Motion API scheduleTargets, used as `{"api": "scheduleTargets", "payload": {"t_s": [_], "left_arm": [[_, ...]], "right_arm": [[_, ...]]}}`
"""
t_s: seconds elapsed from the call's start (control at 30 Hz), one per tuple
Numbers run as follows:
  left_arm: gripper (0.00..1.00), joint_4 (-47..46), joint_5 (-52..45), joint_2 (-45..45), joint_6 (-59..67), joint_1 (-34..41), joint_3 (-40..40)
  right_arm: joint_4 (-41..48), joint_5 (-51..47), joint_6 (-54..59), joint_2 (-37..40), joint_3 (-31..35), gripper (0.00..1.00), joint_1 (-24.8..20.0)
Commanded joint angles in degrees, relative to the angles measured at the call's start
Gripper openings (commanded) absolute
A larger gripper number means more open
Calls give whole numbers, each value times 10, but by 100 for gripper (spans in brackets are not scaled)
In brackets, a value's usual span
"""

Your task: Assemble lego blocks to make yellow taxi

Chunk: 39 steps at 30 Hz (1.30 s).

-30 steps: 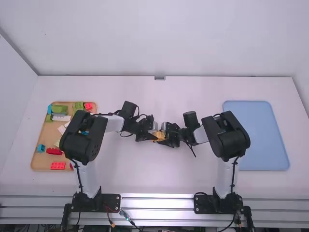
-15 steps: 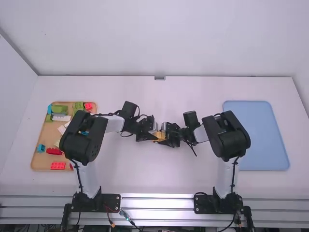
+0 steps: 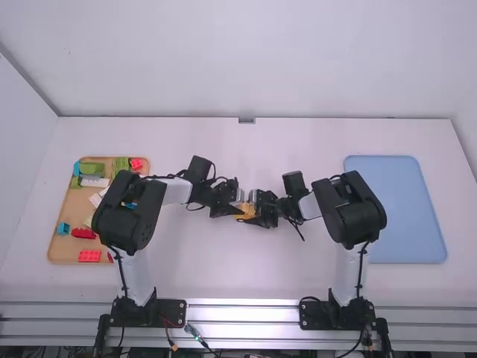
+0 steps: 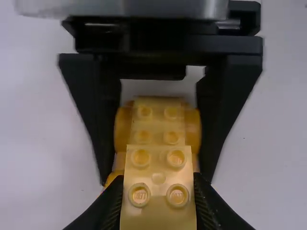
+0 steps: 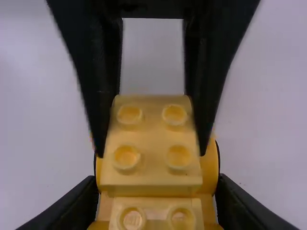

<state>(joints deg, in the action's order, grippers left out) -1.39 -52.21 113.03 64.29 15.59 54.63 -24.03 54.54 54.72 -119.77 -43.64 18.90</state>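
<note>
Seating yellow block [image 4: 158, 194] on taxi body [image 5: 209, 165], apparently | left end effector [image 4: 158, 189]: closed on block | right end effector [image 5: 157, 187]: closed around body | next: press evenly, then release left

Seen from high up, centres on a smooth white tabletop [image 3: 261, 272]. Meets a bare white back wall [image 3: 253, 60] at twelve o'clock, along a thin dark seam with a small grey metal fitting [image 3: 246, 120]. Closes in with white side walls at ten [image 3: 22, 149] and two [image 3: 468, 138]. Ends at six in ribbed, silvery metal rails [image 3: 242, 314], softly lit.
</note>
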Motion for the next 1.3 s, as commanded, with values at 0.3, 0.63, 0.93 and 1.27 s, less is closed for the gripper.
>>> {"api": "scheduleTargets", "payload": {"t_s": [0.3,0.63,0.93,1.27], "left_arm": [[23,-40,23,-7,0,3,-7],[6,-52,23,-8,0,3,-7],[4,3,49,-22,-49,2,-5],[5,-17,48,-42,-45,3,-12]], "right_arm": [[23,-19,9,-9,-4,49,9],[18,-28,-6,-9,-11,49,9],[18,-49,-9,-9,-10,49,10],[18,-49,-9,-9,-11,50,10]]}}
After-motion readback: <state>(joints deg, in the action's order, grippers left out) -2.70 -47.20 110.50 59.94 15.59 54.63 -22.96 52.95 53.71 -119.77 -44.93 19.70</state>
